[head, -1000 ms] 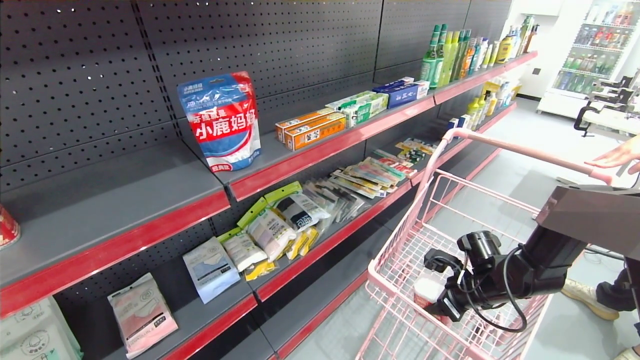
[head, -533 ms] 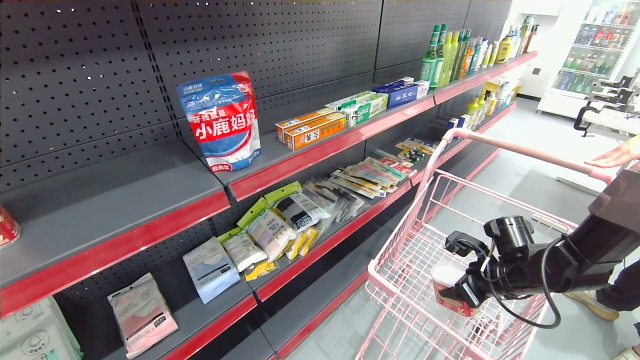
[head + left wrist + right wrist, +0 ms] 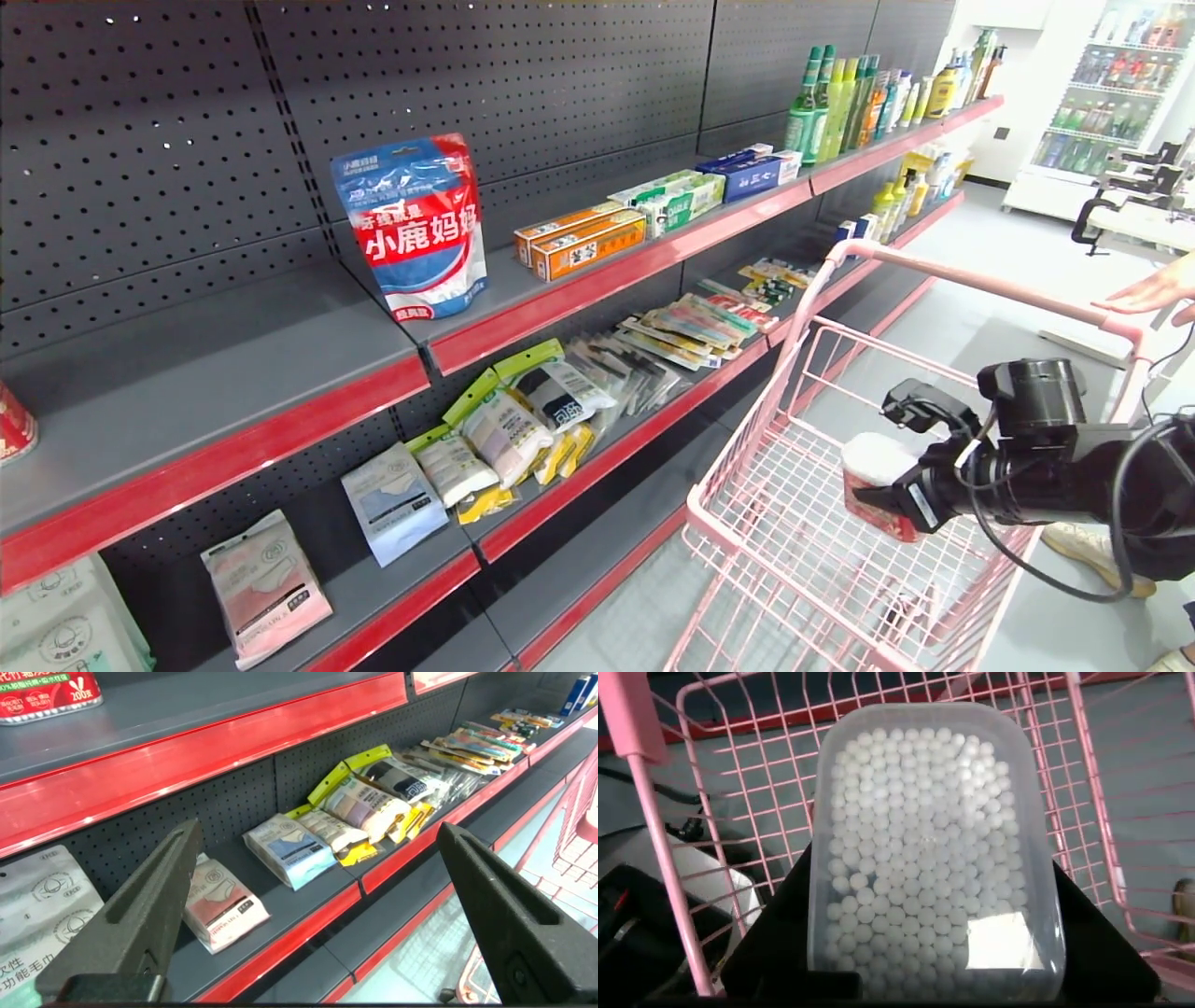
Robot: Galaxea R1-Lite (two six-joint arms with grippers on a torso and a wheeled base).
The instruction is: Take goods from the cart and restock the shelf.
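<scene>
tub [image 3: 870, 464] with white lid is clamped in the right end effector [image 3: 882, 501] at lower right of frame, over the pink cart [image 3: 971, 285] basket, roughly upright, probably to clear the wire rim. left end effector [image 3: 318, 831] gapes wide and empty before lower-shelf packets [image 3: 291, 851]; farther, at mid left, bare grey shelf [image 3: 187, 359] offers room.

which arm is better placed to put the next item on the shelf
Right. The right gripper is shut on the bead-filled tub over the pink cart, ready for the shelf. The left gripper hangs open and empty near the lower shelf.
</scene>
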